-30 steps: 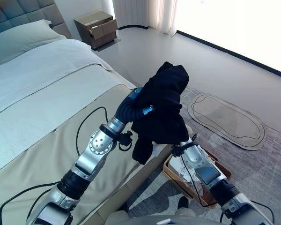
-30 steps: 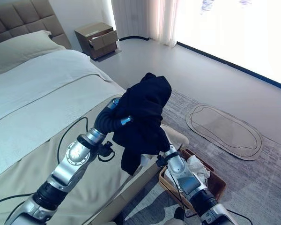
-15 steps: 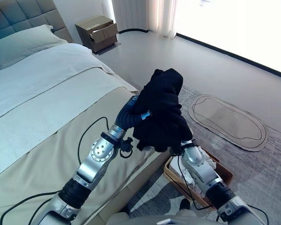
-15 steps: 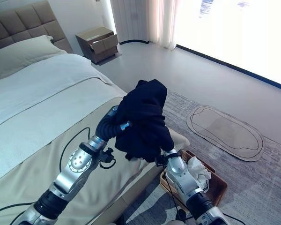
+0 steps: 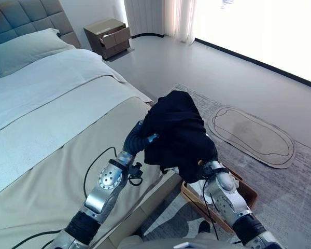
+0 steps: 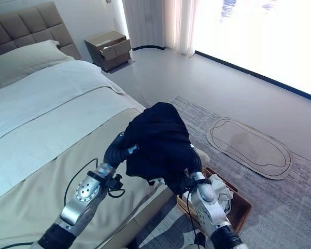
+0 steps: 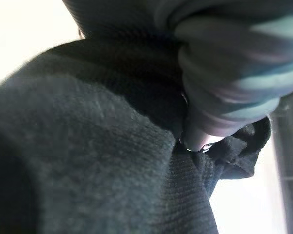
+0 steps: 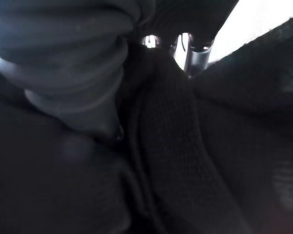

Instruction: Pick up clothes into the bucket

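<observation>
A black knit garment (image 5: 179, 132) hangs bunched in the air over the bed's corner, just above and to the left of a brown woven basket (image 5: 247, 191) on the floor. My left hand (image 7: 201, 127) is buried in the left side of the garment, a fingertip dug into the knit. My right hand (image 8: 63, 63) is under the garment's lower edge, wrapped in the dark cloth. A white cloth (image 6: 218, 187) lies in the basket.
The bed (image 5: 52, 124) with beige cover fills the left. A grey rug (image 5: 295, 171) lies under the basket, with an oval mat (image 5: 251, 132) beyond it. A nightstand (image 5: 106, 36) with an open drawer stands by the far wall.
Both arms have brought the black garment lower and closer together, still as a compact bundle.
</observation>
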{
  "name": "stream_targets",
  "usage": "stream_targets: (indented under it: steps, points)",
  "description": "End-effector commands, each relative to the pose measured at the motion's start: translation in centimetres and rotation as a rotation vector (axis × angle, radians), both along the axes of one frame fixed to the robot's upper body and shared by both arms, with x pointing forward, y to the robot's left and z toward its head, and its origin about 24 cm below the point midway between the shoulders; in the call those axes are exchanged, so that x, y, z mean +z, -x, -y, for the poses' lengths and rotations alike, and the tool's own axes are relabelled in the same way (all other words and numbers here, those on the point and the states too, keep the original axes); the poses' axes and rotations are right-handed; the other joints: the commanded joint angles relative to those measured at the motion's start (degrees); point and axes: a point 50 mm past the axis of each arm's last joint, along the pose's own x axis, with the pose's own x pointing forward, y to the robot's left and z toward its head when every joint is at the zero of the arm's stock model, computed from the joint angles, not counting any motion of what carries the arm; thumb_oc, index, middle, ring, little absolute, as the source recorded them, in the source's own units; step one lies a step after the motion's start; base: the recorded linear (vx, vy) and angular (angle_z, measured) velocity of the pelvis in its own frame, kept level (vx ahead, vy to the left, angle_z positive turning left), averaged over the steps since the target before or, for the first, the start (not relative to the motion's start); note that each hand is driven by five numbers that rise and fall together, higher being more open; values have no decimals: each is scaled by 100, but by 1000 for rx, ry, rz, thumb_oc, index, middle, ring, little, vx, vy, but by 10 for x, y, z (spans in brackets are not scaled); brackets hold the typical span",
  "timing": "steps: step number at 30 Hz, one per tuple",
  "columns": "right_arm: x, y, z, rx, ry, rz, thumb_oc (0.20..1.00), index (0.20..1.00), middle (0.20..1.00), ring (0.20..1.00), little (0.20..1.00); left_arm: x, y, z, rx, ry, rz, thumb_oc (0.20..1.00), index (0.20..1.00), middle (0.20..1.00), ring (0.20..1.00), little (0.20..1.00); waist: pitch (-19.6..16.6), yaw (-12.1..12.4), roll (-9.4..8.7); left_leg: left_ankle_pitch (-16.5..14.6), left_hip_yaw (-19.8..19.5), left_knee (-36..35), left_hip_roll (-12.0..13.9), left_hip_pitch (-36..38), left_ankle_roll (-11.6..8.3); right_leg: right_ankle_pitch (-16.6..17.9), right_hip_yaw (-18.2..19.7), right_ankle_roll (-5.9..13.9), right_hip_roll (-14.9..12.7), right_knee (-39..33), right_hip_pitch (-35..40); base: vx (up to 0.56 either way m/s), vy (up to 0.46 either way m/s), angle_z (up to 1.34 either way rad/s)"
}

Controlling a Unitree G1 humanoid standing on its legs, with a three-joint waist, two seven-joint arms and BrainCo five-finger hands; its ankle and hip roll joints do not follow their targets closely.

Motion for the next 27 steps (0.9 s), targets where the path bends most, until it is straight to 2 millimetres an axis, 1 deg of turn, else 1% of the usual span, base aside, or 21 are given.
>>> stream_targets:
  steps: [1, 2, 4, 7, 9, 13, 17, 19, 20, 21, 24, 25, 26, 27]
  points:
    - [44, -15, 5, -59, -116, 233, 200, 200, 200, 200, 200, -6, -7, -4, 27, -36, 27, 1000, 1000, 1000, 1000, 1000, -28, 71, -298, -302, 164, 317, 110, -22, -43, -70, 163, 122, -66, 296, -175, 0, 0, 0]
    - [44, -15, 5, -59, -115, 233, 200, 200, 200, 200, 200, -6, -7, -4, 25, -35, 28, 1000, 1000, 1000, 1000, 1000, -28, 76, -296, -303, 166, 317, 110, -21, -42, -71, 165, 123, -67, 297, -176, 0, 0, 0]
    - [45, -14, 10, -82, -125, 239, 200, 200, 200, 200, 200, -17, -6, 1, -3, 10, -35, 1000, 1000, 1000, 1000, 1000, -35, 41, -303, -306, 181, 315, 107, -15, -39, -70, 176, 125, -68, 299, -190, 0, 0, 0]
    - [43, -13, 20, -130, -149, 235, 200, 200, 200, 200, 200, -22, -3, 4, -37, 25, -64, 1000, 1000, 1000, 1000, 1000, -41, 28, -306, -319, 185, 321, 95, -21, -34, -70, 189, 131, -68, 305, -197, 3, -2, -3]
    - [42, -12, 26, -161, -185, 235, 200, 200, 200, 200, 200, -26, -1, 5, -51, 14, -80, 1000, 1000, 1000, 1000, 1000, -40, 22, -309, -326, 185, 326, 95, -23, -30, -70, 192, 132, -69, 305, -200, 0, 0, 0]
    - [41, -11, 38, -219, -201, 238, 200, 200, 200, 200, 200, -39, 1, 0, -25, -49, -117, 1000, 1000, 1000, 1000, 1000, -50, 12, -319, -337, 200, 324, 94, -1, -26, -70, 205, 135, -64, 307, -198, 5, -6, -3]
    - [40, -10, 50, -272, -217, 238, 200, 200, 200, 200, 200, -65, 4, -8, 22, -118, -213, 1000, 1000, 1000, 1000, 1000, -63, -10, -325, -341, 214, 329, 93, -1, -24, -71, 218, 135, -59, 304, -193, 1, -5, -7]
    - [40, -7, 58, -306, -206, 242, 200, 200, 200, 200, 200, -80, 7, -16, 73, -162, -264, 1000, 1000, 1000, 1000, 1000, -74, -22, -333, -337, 218, 318, 94, 6, -21, -72, 223, 133, -55, 302, -193, 3, -3, -2]
    - [40, -7, 58, -307, -205, 242, 200, 200, 200, 200, 200, -80, 7, -15, 72, -162, -263, 1000, 1000, 1000, 1000, 1000, -75, -20, -330, -337, 218, 318, 94, 5, -21, -72, 222, 133, -55, 302, -193, 0, 0, 0]
    - [40, -4, 70, -359, -194, 248, 200, 200, 200, 200, 200, -88, 8, -24, 130, -181, -292, 1000, 1000, 1000, 1000, 1000, -72, -31, -337, -329, 223, 316, 97, -10, -22, -73, 212, 135, -59, 310, -198, 0, 0, 0]
    - [40, 2, 89, -445, -173, 253, 200, 200, 200, 200, 200, -88, 11, -39, 199, -148, -299, 1000, 1000, 1000, 1000, 1000, -48, -25, -349, -334, 218, 327, 93, -34, -17, -71, 217, 140, -63, 318, -219, 0, 0, 0]
    - [40, 2, 89, -445, -173, 253, 200, 200, 200, 200, 200, -88, 11, -39, 199, -148, -300, 1000, 1000, 1000, 1000, 1000, -52, -25, -349, -336, 218, 329, 93, -35, -17, -71, 218, 140, -63, 319, -220, 5, -3, -3]
    - [40, 6, 102, -506, -168, 259, 200, 200, 200, 200, 200, -86, 15, -49, 238, -123, -296, 1000, 1000, 1000, 1000, 1000, -35, -16, -356, -343, 208, 342, 88, -59, -15, -73, 218, 143, -64, 323, -236, 6, -1, -3]
    - [40, 8, 109, -540, -160, 264, 200, 200, 200, 200, 200, -85, 16, -56, 265, -111, -293, 1000, 1000, 1000, 1000, 1000, -29, -13, -361, -350, 208, 347, 87, -66, -14, -75, 217, 145, -69, 327, -249, 6, 1, -3]
